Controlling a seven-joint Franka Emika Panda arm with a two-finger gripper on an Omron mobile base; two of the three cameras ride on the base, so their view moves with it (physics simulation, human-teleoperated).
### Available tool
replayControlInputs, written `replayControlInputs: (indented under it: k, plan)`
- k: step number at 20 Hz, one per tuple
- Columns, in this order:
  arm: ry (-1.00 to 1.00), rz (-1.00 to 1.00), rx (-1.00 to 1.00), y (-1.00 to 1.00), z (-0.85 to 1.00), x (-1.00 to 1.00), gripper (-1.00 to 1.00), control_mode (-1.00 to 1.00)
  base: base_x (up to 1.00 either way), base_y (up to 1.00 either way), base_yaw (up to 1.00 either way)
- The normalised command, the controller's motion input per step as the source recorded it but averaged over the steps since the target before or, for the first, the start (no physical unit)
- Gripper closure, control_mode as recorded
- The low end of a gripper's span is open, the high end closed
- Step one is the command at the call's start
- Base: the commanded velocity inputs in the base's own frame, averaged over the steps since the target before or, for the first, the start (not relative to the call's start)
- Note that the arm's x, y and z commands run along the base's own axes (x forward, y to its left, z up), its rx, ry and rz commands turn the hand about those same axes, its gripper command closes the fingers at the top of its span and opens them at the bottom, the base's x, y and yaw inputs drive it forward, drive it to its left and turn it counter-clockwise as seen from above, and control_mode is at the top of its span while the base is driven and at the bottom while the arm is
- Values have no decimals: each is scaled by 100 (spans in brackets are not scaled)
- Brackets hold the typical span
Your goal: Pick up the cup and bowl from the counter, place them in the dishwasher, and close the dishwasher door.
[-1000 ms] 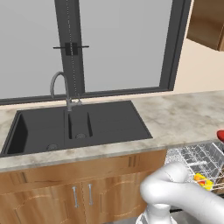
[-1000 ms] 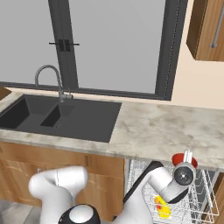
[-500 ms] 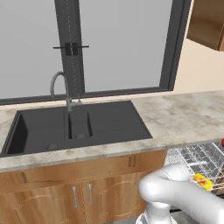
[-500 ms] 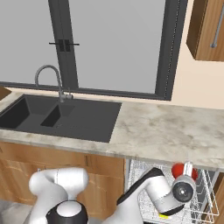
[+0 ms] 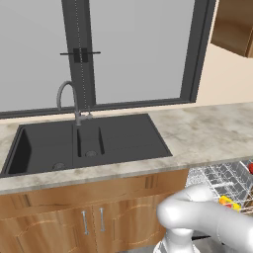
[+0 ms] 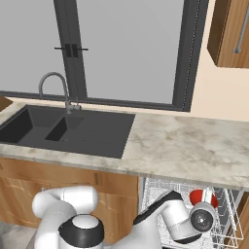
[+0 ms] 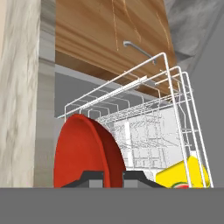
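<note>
Speckled surface (image 6: 185, 146) lies clear; the bowl (image 7: 87, 153), clamped in the pincer (image 7: 113, 177), has descended into the dishwasher (image 6: 219, 219) rack beside the cup (image 7: 186, 173). Release follows.

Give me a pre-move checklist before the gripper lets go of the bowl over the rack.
1. Bowl between the gripper fingertips: ok, it stands on edge in the hand view.
2. Bowl over the rack, not the counter: ok.
3. Cup already in the rack: ok, lying beside the bowl.
4. Bowl clear of the cup: cannot tell; they look close.
5. Bowl seated on the rack wires: cannot tell.
6. Dishwasher door closed: not ok, rack is pulled out.
</note>
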Motion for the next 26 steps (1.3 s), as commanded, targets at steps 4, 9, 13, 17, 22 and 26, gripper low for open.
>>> replayControlInputs:
  k: [4, 9, 13, 17, 22, 26]
  plan:
    - [1, 0, 0, 0, -29, 22, 100, -100, 0, 0, 0]
    - [6, 0, 0, 0, -55, 30, 100, -100, 0, 0, 0]
    - [3, 0, 0, 0, -42, 23, 100, -100, 0, 0, 0]
    - [2, 0, 0, 0, -35, 19, 100, -100, 0, 0, 0]
    - [0, 0, 0, 0, -23, 17, 100, -100, 0, 0, 0]
    - [0, 0, 0, 0, -27, 27, 100, -100, 0, 0, 0]
